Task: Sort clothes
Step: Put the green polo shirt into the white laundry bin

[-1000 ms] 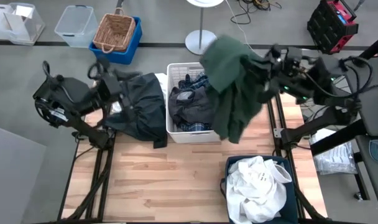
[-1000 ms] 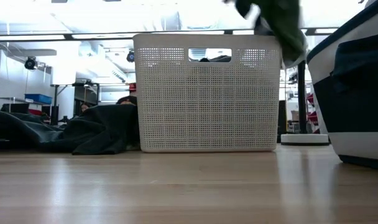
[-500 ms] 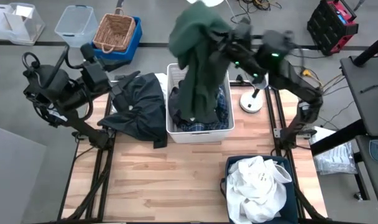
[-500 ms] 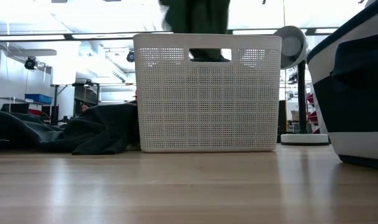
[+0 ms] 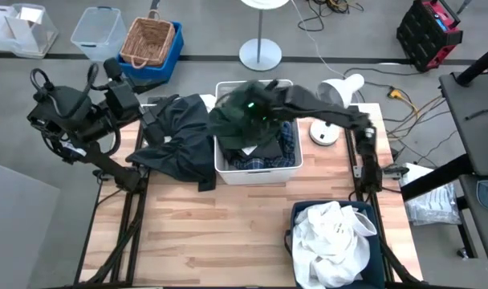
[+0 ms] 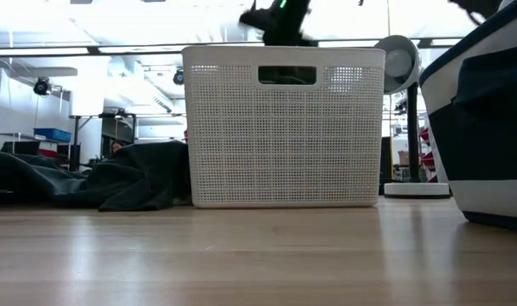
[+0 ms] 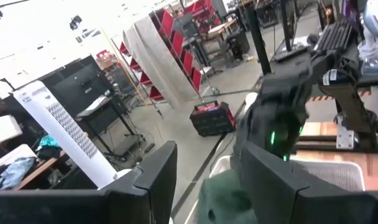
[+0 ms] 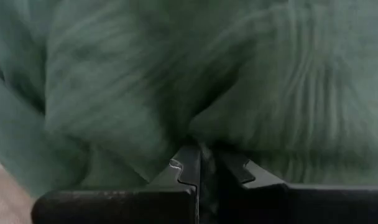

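Observation:
My right gripper [image 5: 246, 114] is shut on a dark green garment [image 5: 236, 124] and sits over the far middle part of the white bin [image 5: 258, 170]. The garment is bunched on the plaid and dark clothes [image 5: 280, 144] in that bin. In the low view the gripper [image 6: 280, 19] shows just above the bin's rim [image 6: 284, 53]. A dark garment [image 5: 180, 140] lies heaped on the table left of the bin. My left gripper [image 7: 207, 158] is raised at the table's far left corner [image 5: 148, 111], open with nothing between its fingers. My right gripper pinches a bunched fold of the dark green garment [image 8: 198, 130] between its two fingers. The fingers slant downward, coming from the table's right side. The cloth is slack and heaped around the fingers, resting on the clothes in the white bin.
A dark blue bin [image 5: 371, 241] holding white clothes [image 5: 332, 241] stands at the near right. A white desk lamp [image 5: 332, 120] stands right of the white bin. Bare wood [image 5: 204, 233] lies at the near left. Baskets [image 5: 148, 44] sit on the floor beyond the table.
My right gripper has swung from beyond the table's far right toward the left and down onto the white bin, tipping its fingers downward. The green garment, which hung long below it, has come down with it and now lies bunched on the bin's clothes.

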Controlling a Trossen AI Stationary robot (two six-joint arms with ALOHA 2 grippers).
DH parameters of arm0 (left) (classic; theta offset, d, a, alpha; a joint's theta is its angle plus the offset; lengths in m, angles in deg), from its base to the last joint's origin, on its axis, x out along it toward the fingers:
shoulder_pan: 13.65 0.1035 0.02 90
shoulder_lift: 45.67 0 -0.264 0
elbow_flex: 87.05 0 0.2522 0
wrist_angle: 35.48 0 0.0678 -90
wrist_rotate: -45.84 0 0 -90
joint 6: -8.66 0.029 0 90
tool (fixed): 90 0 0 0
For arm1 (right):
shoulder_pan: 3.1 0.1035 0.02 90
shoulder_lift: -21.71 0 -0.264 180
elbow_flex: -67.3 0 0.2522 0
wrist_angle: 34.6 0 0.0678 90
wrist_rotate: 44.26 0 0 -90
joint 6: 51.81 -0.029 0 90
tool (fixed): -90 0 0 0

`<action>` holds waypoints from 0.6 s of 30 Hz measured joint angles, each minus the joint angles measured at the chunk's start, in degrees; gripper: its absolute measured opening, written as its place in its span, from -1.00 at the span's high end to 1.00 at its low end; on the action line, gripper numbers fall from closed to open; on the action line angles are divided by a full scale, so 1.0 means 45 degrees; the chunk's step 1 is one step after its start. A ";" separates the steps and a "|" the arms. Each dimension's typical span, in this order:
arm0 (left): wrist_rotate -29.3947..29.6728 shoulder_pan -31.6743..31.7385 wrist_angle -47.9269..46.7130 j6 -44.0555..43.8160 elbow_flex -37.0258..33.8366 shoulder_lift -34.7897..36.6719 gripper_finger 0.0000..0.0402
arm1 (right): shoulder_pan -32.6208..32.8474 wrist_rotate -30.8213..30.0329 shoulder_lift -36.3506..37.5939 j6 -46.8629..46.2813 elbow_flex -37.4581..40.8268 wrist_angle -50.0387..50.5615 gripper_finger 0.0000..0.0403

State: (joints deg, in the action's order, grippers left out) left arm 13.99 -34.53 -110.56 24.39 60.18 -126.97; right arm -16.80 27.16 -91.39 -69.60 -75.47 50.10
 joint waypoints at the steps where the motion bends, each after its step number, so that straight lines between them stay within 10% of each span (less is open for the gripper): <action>1: 0.0003 0.0000 -0.0184 -0.0145 0.0000 0.0000 0.21 | -0.0003 0.0501 -0.0386 -0.0201 0.0026 0.0135 0.94; 18: -0.0025 0.0000 -0.2952 -0.2780 -0.0010 0.0010 0.21 | -0.0480 0.6216 -0.4187 -0.0629 -0.0007 0.0154 0.94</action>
State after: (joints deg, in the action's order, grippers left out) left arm 13.88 -34.53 -123.85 11.88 60.14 -126.93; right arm -18.96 55.13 -110.23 -72.44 -75.50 50.79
